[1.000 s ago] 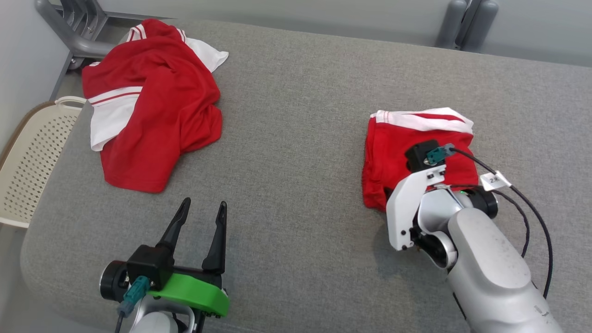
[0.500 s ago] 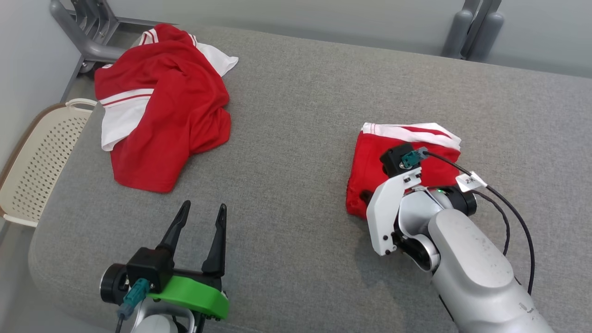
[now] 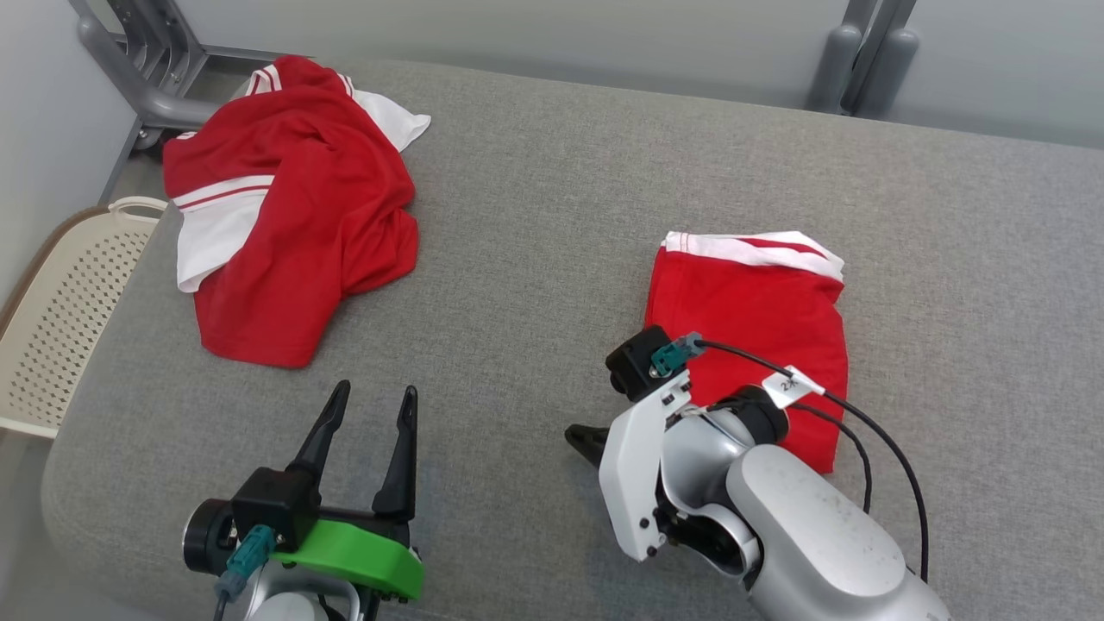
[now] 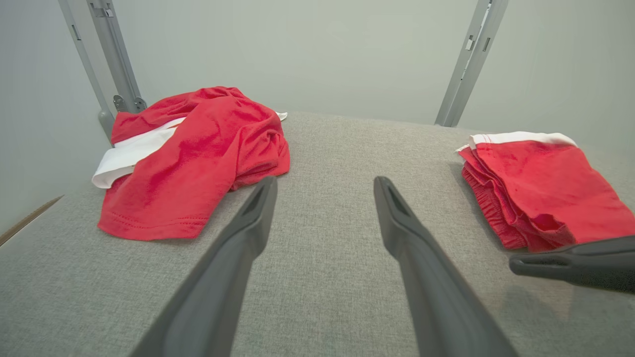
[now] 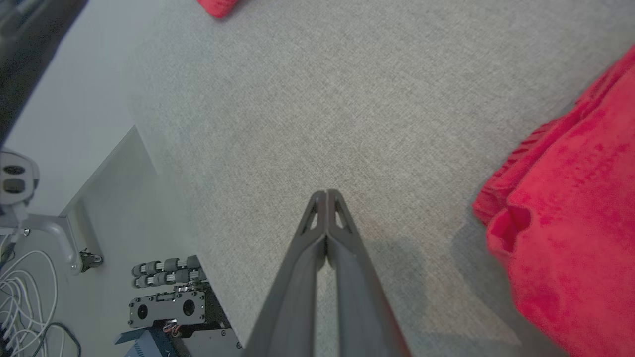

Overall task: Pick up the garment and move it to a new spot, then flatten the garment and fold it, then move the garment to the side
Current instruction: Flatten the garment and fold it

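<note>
A folded red garment with a white striped band (image 3: 750,302) lies flat on the right half of the grey padded table (image 3: 552,216); it also shows in the left wrist view (image 4: 540,183) and the right wrist view (image 5: 570,223). My right gripper (image 3: 576,435) is shut and holds nothing. It hovers low over bare table just left of the garment's near edge, its closed tips (image 5: 326,193) pointing away from the cloth. My left gripper (image 3: 374,392) stands open and empty near the front edge, fingers spread (image 4: 325,182).
A second red and white garment (image 3: 293,207) lies crumpled at the table's far left corner. A cream perforated basket (image 3: 60,302) stands beside the table's left edge. Grey metal frame posts (image 3: 854,60) rise behind the table. The right gripper's finger (image 4: 516,265) reaches into the left wrist view.
My right gripper has pulled off the folded garment's near-left corner and swung left and nearer, uncovering more of the cloth. The head camera shifted slightly. The left gripper stayed put.
</note>
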Motion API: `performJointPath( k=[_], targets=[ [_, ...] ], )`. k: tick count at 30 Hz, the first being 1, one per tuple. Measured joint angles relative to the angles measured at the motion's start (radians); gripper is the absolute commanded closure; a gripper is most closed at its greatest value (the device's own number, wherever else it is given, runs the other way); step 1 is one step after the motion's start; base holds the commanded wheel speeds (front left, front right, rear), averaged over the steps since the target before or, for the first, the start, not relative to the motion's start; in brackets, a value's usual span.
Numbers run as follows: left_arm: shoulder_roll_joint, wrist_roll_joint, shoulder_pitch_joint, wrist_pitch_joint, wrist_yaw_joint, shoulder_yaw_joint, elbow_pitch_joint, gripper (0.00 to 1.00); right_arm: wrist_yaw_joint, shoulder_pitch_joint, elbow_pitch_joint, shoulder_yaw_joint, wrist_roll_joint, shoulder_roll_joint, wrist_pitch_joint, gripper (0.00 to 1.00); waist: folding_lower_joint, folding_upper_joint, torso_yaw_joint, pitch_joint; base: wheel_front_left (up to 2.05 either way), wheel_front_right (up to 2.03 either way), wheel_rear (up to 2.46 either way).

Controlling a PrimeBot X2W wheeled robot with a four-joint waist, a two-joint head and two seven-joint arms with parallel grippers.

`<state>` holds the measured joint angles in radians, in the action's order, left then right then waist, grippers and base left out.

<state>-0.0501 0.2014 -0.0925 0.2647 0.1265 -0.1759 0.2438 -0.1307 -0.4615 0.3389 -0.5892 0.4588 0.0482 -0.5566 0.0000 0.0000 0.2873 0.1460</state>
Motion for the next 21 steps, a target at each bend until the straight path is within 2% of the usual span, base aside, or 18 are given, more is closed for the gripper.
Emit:
performJointPath(
  k=[3,4,5,6,10,16,21],
  targets=[
    [0.000,0.000,0.000,0.000,0.000,-0.002,0.000,0.00,0.000,0.005,-0.032,0.005,0.005,0.000,0.004,1.00,0.0000,0.0000,-0.003,-0.004,0.00,0.00,0.00],
    [0.000,0.000,0.001,0.000,0.000,-0.002,0.001,0.00,0.000,0.005,-0.041,0.021,-0.006,0.000,0.004,0.69,0.0000,0.0000,-0.004,-0.006,0.00,0.00,0.00],
    [0.000,0.000,0.001,0.000,0.000,-0.002,0.001,0.00,0.000,0.005,-0.041,0.021,-0.006,0.000,0.004,0.56,0.0000,0.0000,-0.004,-0.006,0.00,0.00,0.00],
    [0.000,0.000,0.004,0.000,0.000,-0.001,0.001,0.00,0.000,0.005,-0.052,0.042,-0.021,0.000,0.004,0.00,0.0000,0.0000,-0.005,-0.009,0.00,0.00,0.00],
    [0.000,0.000,0.019,0.000,0.000,0.000,0.001,0.00,0.000,0.028,-0.097,0.175,-0.067,-0.001,-0.042,0.00,-0.0001,0.0000,-0.013,-0.021,0.00,0.00,0.00],
    [0.000,-0.007,0.023,0.000,0.000,-0.001,-0.010,0.00,0.000,0.087,-0.170,0.427,-0.139,0.001,-0.102,0.00,-0.0001,0.0000,-0.028,-0.024,0.00,0.00,0.00],
    [0.000,-0.023,0.020,0.000,0.001,-0.002,-0.042,0.00,0.000,0.108,-0.182,0.549,-0.190,0.002,-0.110,0.00,0.0000,0.0000,-0.031,-0.006,0.00,0.00,0.00]
  ],
)
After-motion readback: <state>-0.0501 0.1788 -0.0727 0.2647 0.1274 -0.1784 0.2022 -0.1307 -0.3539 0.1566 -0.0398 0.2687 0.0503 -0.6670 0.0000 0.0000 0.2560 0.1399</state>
